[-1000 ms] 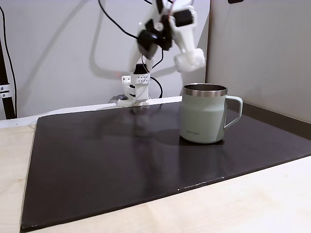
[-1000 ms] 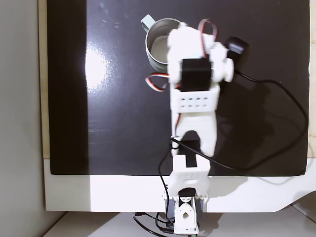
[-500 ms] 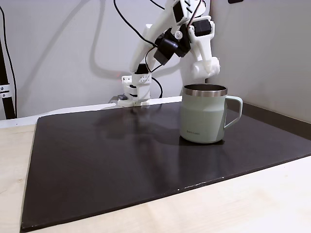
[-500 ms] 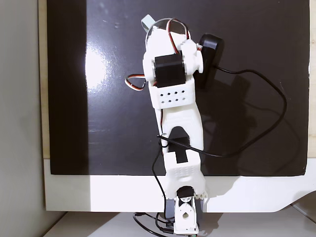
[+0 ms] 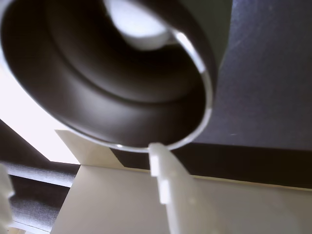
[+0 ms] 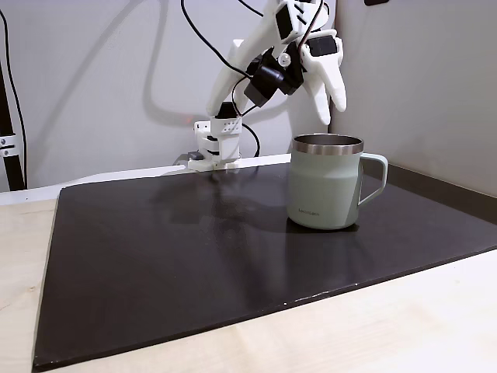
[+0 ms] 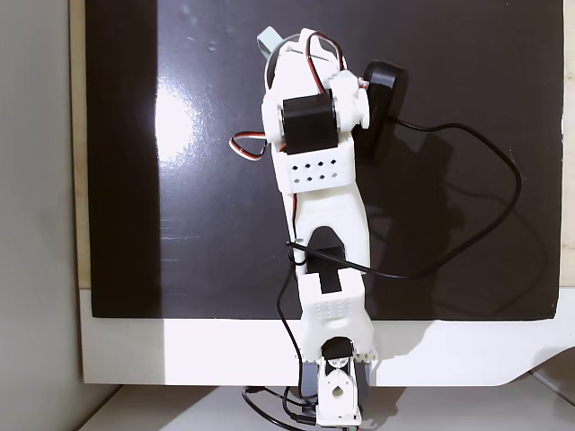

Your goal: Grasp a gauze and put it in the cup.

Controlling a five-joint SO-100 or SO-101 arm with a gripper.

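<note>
The cup (image 6: 324, 186) is a pale green metal mug with a steel rim, standing on the dark mat with its handle to the right in a fixed view. My gripper (image 6: 331, 109) hangs just above its rim, fingers pointing down. The wrist view looks straight into the cup (image 5: 195, 63), and the white gauze (image 5: 132, 24) lies on its bottom. In that view my gripper (image 5: 80, 165) is open with nothing between its white fingers (image 5: 163, 180). From above, the arm covers the cup, leaving its handle (image 7: 268, 39) visible.
The cup stands on a dark mat (image 6: 171, 256) that lies on a pale wooden table (image 6: 388, 326). The arm's white base (image 6: 215, 144) stands at the mat's far edge. Black cables (image 7: 467, 206) loop over the mat beside the arm.
The arm shifted a little further over the cup. The gripper, which held a white lump half a second ago, has opened, and the gauze now lies inside the cup.
</note>
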